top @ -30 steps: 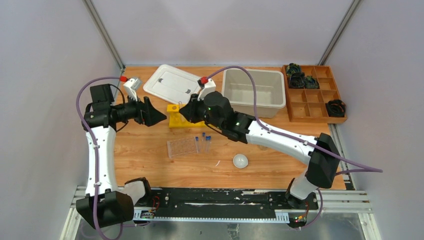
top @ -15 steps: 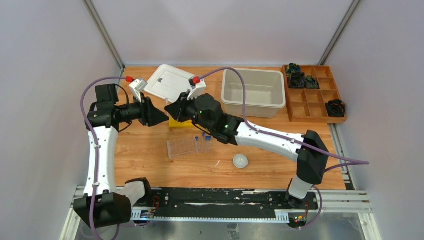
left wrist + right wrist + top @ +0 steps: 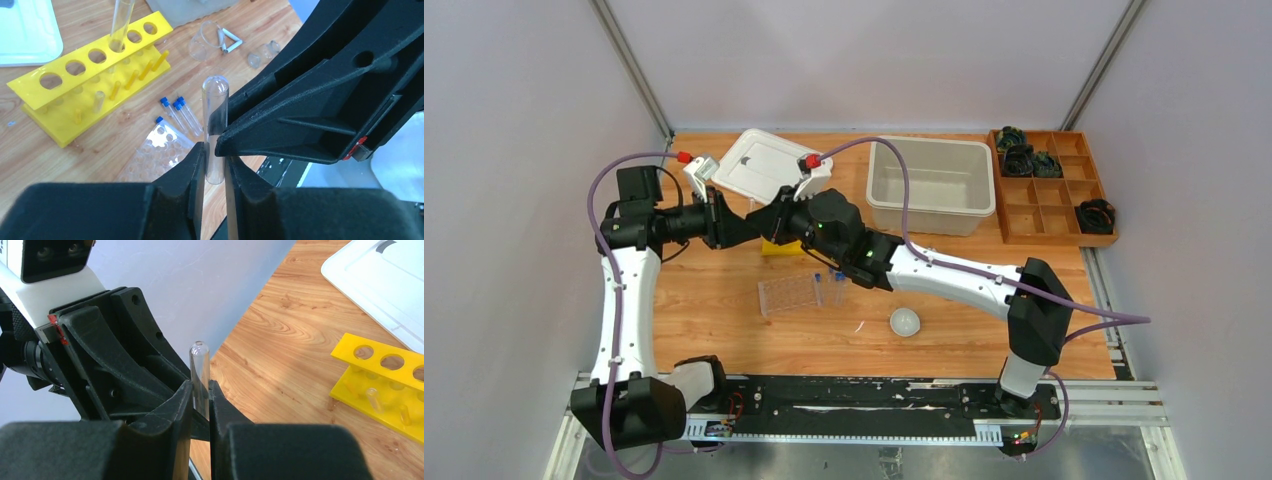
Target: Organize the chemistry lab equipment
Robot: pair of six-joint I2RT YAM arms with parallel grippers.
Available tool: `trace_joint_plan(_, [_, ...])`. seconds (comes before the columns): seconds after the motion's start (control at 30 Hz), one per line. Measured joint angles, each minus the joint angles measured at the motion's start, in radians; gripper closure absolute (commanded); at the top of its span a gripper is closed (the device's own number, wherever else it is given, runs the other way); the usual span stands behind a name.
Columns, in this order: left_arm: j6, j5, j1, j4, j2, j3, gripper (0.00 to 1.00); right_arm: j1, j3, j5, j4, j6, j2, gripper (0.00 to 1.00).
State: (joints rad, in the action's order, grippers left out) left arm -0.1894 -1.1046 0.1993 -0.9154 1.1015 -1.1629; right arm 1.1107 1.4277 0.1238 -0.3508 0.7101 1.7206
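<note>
Pinched in the right gripper [image 3: 200, 407]: clear glass test tube [image 3: 200, 371], smooth, thin-walled, domed end poking out past the fingertips; right jaws closed flat on it. Flanked just alongside by the left gripper [image 3: 215, 167], matte black wedge-shaped plastic, jaws close on both sides of the glass; pressing or a hair apart, cannot tell. Tube up in the air, between both sets of jaws, off the wood-grain table [image 3: 280, 340].

Below and beyond the left jaws: yellow rack [image 3: 65, 100], glossy plastic, round holes and pegs, second tube [image 3: 121, 22] standing in one hole. Directly under the jaws: clear rack [image 3: 155, 160], dimpled, with blue-capped tubes [image 3: 176, 112] lying beside it. Farther past the jaws: glass vessels [image 3: 202, 47], white triangle [image 3: 230, 40]. Well off to the right arm's side: round dish [image 3: 905, 322], white, hollow.

Left arm upright from base, wrist bent level, pointing inward. Right arm stretched long across the table, wrist level. Grippers tip to tip.
</note>
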Motion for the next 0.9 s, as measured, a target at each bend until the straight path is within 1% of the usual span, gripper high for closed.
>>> trace_joint_plan(0.03, [-0.001, 0.004, 0.0, 0.0, 0.0, -0.002, 0.87, 0.0, 0.0, 0.001, -0.001, 0.0, 0.0, 0.98])
trace_joint_plan(0.07, [0.0, 0.003, 0.0, -0.001, 0.0, -0.003, 0.89, 0.0, 0.0, 0.002, -0.002, 0.0, 0.0, 0.93])
trace_joint_plan(0.2, [-0.002, 0.008, 0.0, -0.001, 0.0, -0.004, 0.91, 0.0, 0.0, 0.01, -0.001, -0.004, 0.0, 0.57])
trace_joint_plan(0.3, [-0.008, 0.02, -0.001, -0.002, 0.0, -0.004, 0.92, -0.004, 0.047, 0.016, 0.061, -0.012, 0.006, 0.48])
trace_joint_plan(0.43, [-0.021, 0.032, -0.001, 0.002, 0.0, -0.004, 0.92, -0.028, 0.198, -0.024, 0.188, -0.019, 0.042, 0.46])
trace_joint_plan(0.7, [-0.076, 0.064, -0.002, 0.001, -0.025, -0.004, 0.95, -0.101, 0.47, -0.224, 0.461, -0.073, 0.143, 0.45])
trace_joint_plan(0.8, [-0.093, 0.078, -0.006, 0.001, -0.032, -0.003, 0.95, -0.107, 0.489, -0.278, 0.528, -0.094, 0.156, 0.47])
trace_joint_plan(0.9, [-0.103, 0.084, -0.011, 0.001, -0.033, -0.003, 0.95, -0.107, 0.489, -0.315, 0.575, -0.108, 0.157, 0.51])
